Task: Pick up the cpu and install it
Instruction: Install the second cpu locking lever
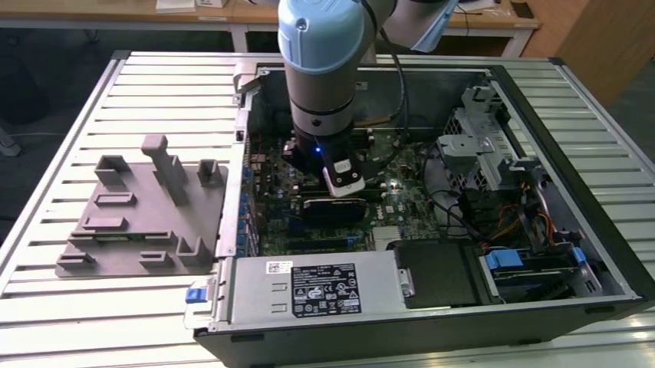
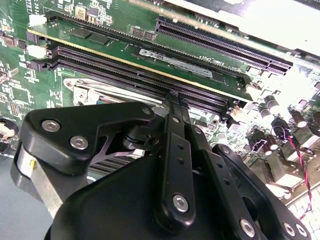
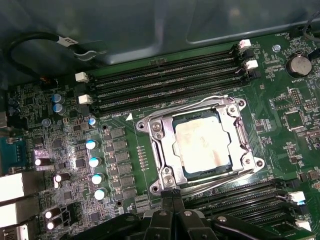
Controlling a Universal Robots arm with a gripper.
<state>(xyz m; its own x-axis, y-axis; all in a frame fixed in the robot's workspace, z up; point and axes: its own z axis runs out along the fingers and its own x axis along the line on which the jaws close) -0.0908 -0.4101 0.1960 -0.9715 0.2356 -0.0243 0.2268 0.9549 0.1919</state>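
Silver-topped square cpu [image 3: 201, 147] sits in its socket; jaws closed, empty.

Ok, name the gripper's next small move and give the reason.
Probably a short straight lift. The cpu already sits flat inside its socket frame in the first wrist view, and the gripper is closed and empty just beside that frame, so backing away avoids bumping the seated chip.

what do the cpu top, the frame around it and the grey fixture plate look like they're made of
The cpu top looks like brushed metal, silvery with a dull sheen and pale smudges. The frame around it seems bare polished steel, reflecting light brightly along its edges and screws. The fixture plate in the exterior view looks like matte grey plastic, uniform in colour with no glare, though painted metal cannot be ruled out.
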